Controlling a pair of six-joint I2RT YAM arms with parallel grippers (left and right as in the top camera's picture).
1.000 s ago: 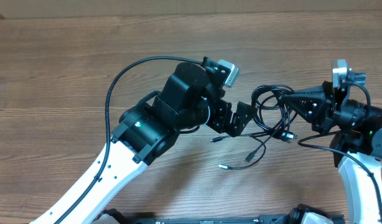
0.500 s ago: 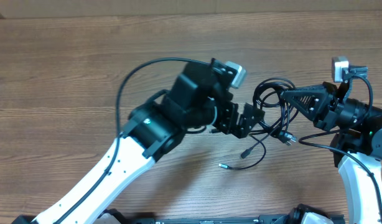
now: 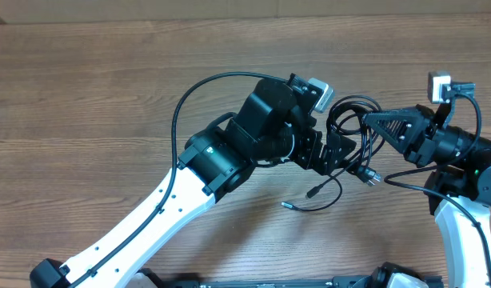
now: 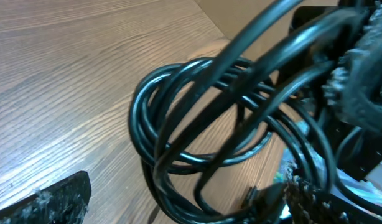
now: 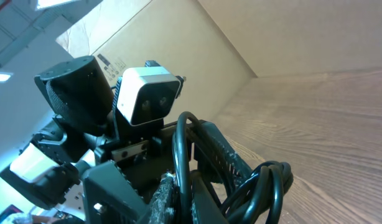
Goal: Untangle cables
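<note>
The cables (image 3: pixel 347 110) are a knot of thin black loops lifted off the wooden table between my two grippers. My right gripper (image 3: pixel 373 123) is shut on a strand of them at the bundle's right side; in the right wrist view its jaws (image 5: pixel 206 198) pinch one upright strand, with the coil (image 5: pixel 269 186) hanging beside them. My left gripper (image 3: pixel 339 152) is open against the bundle's lower left. In the left wrist view the coil (image 4: pixel 197 124) hangs between its spread fingers (image 4: pixel 178 202). Loose ends with plugs (image 3: pixel 313 193) hang above the table.
The left arm (image 3: pixel 229 152) stretches from the bottom left across the table's middle, with its own thick black wire (image 3: pixel 189 96) arching above it. The right arm's base (image 3: pixel 469 208) stands at the right edge. The left wrist camera (image 5: pixel 147 93) shows in the left part of the right wrist view.
My left arm has moved right, bringing its open gripper against the bundle. The trailing plug ends have shifted slightly up and left in the overhead view. My right gripper has barely moved.
</note>
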